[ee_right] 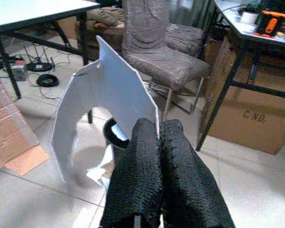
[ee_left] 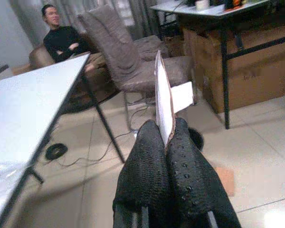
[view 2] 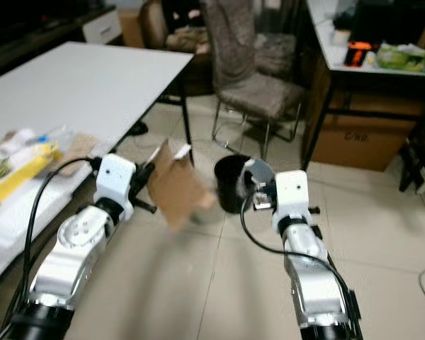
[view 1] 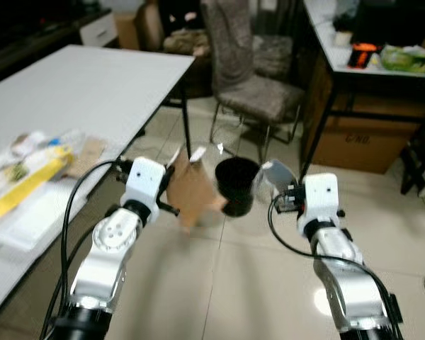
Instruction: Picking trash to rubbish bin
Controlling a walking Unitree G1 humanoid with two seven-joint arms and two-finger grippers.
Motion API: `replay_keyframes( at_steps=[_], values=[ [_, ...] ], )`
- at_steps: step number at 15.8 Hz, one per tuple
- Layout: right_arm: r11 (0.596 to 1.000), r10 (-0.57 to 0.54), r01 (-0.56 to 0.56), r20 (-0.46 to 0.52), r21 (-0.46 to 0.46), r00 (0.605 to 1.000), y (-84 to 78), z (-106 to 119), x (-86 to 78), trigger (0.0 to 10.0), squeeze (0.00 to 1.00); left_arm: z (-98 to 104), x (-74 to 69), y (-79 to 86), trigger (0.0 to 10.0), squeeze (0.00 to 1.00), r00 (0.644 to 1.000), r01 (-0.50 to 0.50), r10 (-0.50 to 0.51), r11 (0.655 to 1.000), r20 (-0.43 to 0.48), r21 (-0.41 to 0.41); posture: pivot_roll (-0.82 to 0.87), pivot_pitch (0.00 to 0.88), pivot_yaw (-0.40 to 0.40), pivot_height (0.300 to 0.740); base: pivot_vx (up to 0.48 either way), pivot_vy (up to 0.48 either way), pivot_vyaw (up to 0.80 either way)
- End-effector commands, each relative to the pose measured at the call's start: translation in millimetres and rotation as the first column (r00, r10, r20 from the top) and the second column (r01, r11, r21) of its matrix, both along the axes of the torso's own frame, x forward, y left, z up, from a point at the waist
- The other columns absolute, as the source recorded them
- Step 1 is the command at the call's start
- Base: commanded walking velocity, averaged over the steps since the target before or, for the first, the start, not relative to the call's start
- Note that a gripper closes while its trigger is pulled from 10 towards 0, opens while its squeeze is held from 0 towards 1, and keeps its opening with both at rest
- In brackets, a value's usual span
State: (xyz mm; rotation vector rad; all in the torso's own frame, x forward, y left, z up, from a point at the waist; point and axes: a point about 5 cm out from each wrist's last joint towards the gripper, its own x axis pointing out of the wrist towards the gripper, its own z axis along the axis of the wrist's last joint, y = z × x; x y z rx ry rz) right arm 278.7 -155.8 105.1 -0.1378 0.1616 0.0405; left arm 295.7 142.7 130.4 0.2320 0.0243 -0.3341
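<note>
Nearest to you, both silver arms reach forward over the pale tiled floor [view 1: 219,283]. Your left claw [ee_left: 165,142] is pressed shut on a flat brown cardboard sheet with a white label [view 1: 188,188], which it holds on edge above the floor, just to the left of the bin. In the left wrist view the sheet stands upright between the two black fingers [ee_left: 145,161]. Your right claw [ee_right: 158,130] is also closed, pinching the lower edge of a curved, torn piece of white paper [ee_right: 104,104]; the paper rises above the fingers and hangs just to the right of the bin's rim.

Between the two claws, on the floor, stands the round black rubbish bin [view 1: 237,185], open at the top. Neither piece of trash is inside it yet. In the right wrist view a crumpled white scrap [ee_right: 102,173] lies on the tiles beside the bin.

To your left runs the long white bench [view 1: 92,85], with a yellow packet [view 1: 25,180] and some pale wrappers lying near its close end.

Beyond the bin stands a grey fabric chair with thin metal legs [view 1: 251,85]. Further right, a brown cardboard box [view 1: 361,142] sits under a second white bench [view 1: 354,60], which carries an orange object [view 1: 363,53]. Far back in the left wrist view, a person in a dark top [ee_left: 61,40] sits with folded arms.
</note>
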Motion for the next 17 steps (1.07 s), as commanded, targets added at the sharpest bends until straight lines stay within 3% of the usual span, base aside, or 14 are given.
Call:
replay_keyframes(
  at_steps=[1, 4, 9, 14, 17],
  values=[
    [1.0, -0.019, 0.019, -0.005, 0.009, 1.0, -5.9, 1.3, 0.0, 10.0, 0.0, 0.7, 0.2, -7.3, 10.0, 0.0, 1.0, 0.025, -0.025, 1.0, 0.003, -0.003, -0.09, 0.0, 0.016, 0.74, 0.371, 0.0, -0.41],
    [1.0, -0.023, 0.024, -0.023, 0.001, 0.999, -7.5, -2.3, 0.0, 10.0, 0.0, -1.3, -0.5, -6.7, 10.0, 0.0, 1.0, 0.02, -0.02, 1.0, 0.0, -0.001, -0.09, 0.0, 0.014, 0.74, 0.374, 0.0, -0.54],
    [1.0, -0.01, 0.01, -0.018, -0.004, 1.0, -4.5, -1.8, 3.7, 10.0, 0.0, -2.8, 0.0, -7.9, 10.0, 0.0, 1.0, 0.02, -0.02, 1.0, -0.003, 0.002, -0.08, 0.0, 0.011, 0.74, 0.374, 0.0, 0.0],
    [1.0, -0.02, 0.02, -0.026, -0.001, 0.999, -5.9, -3.6, 3.9, 10.0, 0.0, -1.3, 2.3, -7.3, 10.0, 0.0, 1.0, 0.026, -0.026, 1.0, 0.002, 0.009, -0.07, 0.0, 0.012, 0.74, 0.374, 0.0, -0.71],
    [1.0, -0.01, 0.009, -0.02, -0.017, 1.0, -6.0, -3.1, 3.2, 10.0, 0.0, -7.0, 1.8, -6.1, 10.0, 0.0, 1.0, 0.018, -0.018, 1.0, -0.012, 0.009, -0.08, 0.0, 0.017, 0.74, 0.374, 0.0, 0.0]
  ],
)
